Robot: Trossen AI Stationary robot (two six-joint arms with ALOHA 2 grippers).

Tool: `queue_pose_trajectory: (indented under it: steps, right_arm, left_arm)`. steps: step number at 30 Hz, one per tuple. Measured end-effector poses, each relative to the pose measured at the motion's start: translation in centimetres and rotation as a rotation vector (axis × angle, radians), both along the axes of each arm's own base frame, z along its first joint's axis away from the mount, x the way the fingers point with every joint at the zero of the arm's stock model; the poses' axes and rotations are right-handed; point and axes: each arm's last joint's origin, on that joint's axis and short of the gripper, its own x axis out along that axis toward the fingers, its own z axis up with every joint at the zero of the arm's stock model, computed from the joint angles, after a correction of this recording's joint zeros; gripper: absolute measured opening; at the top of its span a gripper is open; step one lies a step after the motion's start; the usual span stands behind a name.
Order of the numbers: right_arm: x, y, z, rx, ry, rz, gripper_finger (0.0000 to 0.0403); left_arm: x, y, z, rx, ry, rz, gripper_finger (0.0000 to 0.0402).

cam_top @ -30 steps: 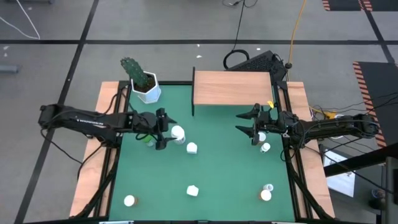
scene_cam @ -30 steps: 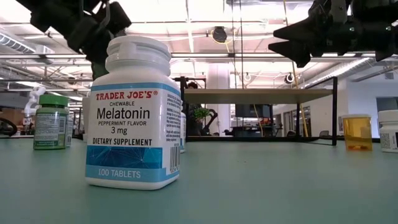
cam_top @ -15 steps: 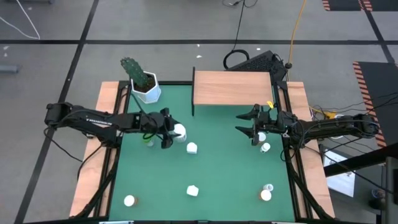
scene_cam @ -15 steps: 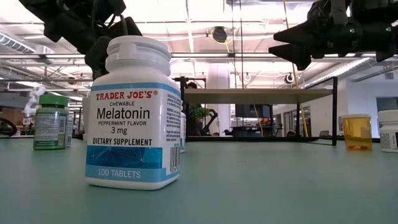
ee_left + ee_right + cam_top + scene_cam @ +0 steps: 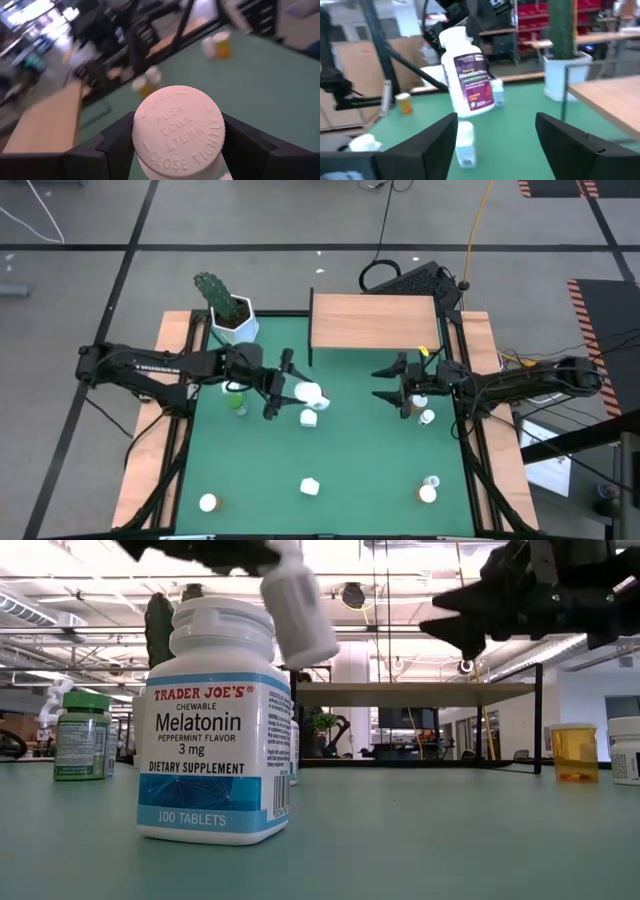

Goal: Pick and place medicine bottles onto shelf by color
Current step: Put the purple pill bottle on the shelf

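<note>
White-capped white medicine bottle (image 5: 309, 394) hangs tilted in the left gripper (image 5: 290, 386), clamped, above the green mat near the light-wood shelf (image 5: 375, 321); carry it to the open, empty right gripper (image 5: 385, 389) for a handover

Shelf (image 5: 374, 321): at the mat's far edge, right of centre.
Cactus pot (image 5: 236, 326): far left corner, left of the shelf.
My left gripper (image 5: 285, 384): lifted above the mat's left half, clamped on a tilted bottle (image 5: 309, 395); 1 bottle (image 5: 309, 418) sits just below it.
My right gripper (image 5: 391, 384): near the right edge, before the shelf, spread and holding nothing.
Near edge: 4 bottles.
</note>
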Motion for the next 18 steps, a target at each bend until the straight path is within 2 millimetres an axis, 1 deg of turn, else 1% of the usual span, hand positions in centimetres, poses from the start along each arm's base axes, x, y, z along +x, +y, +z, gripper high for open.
queue_pose_trajectory:
  steps: [3, 8, 11, 13, 15, 18]
  right_arm:
    - [1.1, 0.0, 0.7, 0.016, 0.013, 0.045, 0.0299]
    - [3.7, 0.0, 1.6, -0.006, 0.112, 0.137, 0.0356]
    - [4.7, 0.2, 1.7, -0.012, 0.154, 0.235, 0.0382]
    - [5.2, 0.4, 1.7, -0.003, 0.146, 0.327, 0.0394]
    - [5.4, 0.5, 1.8, 0.009, 0.129, 0.379, 0.0398]
    - [5.9, 0.4, 1.4, 0.013, 0.133, 0.348, 0.0396]
  left_arm:
    - [1.9, -0.1, 0.9, 0.033, -0.023, -0.105, 0.0242]
    - [5.6, -0.2, 1.3, 0.069, -0.013, -0.219, 0.0244]
    - [7.6, -0.1, 1.5, 0.090, -0.007, -0.253, 0.0247]
    - [8.5, -0.1, 1.4, 0.102, 0.012, -0.269, 0.0247]
    - [9.3, 0.0, 1.5, 0.119, 0.009, -0.280, 0.0244]
    - [10.1, -0.1, 1.5, 0.121, 0.007, -0.305, 0.0242]
